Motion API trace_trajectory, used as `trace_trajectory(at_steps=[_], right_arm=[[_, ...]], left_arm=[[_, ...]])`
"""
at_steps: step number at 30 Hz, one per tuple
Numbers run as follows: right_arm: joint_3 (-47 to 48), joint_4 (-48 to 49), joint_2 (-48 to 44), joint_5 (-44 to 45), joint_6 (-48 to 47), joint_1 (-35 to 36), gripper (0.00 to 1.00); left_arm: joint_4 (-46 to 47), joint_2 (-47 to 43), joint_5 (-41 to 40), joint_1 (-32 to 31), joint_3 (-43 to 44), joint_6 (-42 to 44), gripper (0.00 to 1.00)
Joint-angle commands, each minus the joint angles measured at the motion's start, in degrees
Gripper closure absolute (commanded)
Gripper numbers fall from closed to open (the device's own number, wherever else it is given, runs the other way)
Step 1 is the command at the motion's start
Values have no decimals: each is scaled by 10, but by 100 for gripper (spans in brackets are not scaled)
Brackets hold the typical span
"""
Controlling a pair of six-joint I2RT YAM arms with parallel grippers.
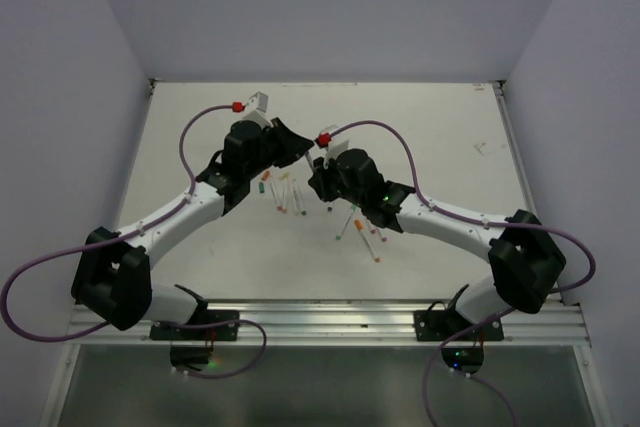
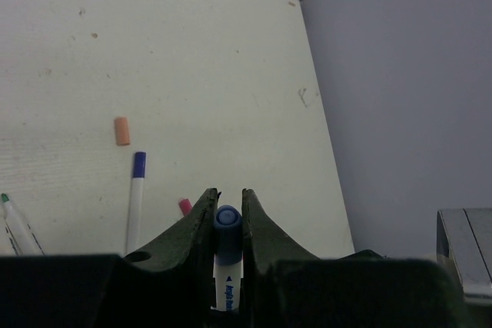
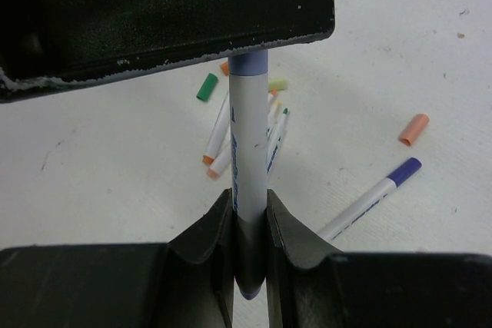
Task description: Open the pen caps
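One white pen (image 3: 248, 151) is held between both grippers above the middle of the table. My right gripper (image 3: 250, 213) is shut on the lower part of its barrel. My left gripper (image 2: 228, 203) is shut on its blue pen cap (image 2: 227, 228), which is still on the barrel; in the right wrist view that cap (image 3: 248, 64) shows just under the left finger. In the top view the left gripper (image 1: 303, 152) and right gripper (image 1: 320, 175) meet tip to tip with the pen showing between them. Loose caps lie on the table: orange (image 3: 413, 129), green (image 3: 207, 87), pink (image 2: 185, 206).
A purple-capped pen (image 3: 369, 201) lies to the right below the grippers. Several uncapped white pens (image 3: 217, 140) lie in a cluster with coloured tips. More pens (image 1: 365, 232) are scattered near the right arm. Purple cables loop over both arms, and grey walls close in the table.
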Motion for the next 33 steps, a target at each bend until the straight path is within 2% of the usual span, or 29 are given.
trace_trajectory(at_steps=[1,8,12,23,33], right_arm=[[-20,13,-7,-13,4,3,100],[-85,21,-33,-14,19,4,100],[-116,25,-44,-17,26,8,100],[-176,36,-56,-17,40,15,100],[-190,39,-43,-10,34,19,100]], left_arm=[[25,-18,-42,-4,14,15,100],[7,-34,-113,0,74,33,100],[27,-37,-142,13,102,33,100],[52,-21,-161,67,219,19,100],[17,0,-182,108,301,14,100]])
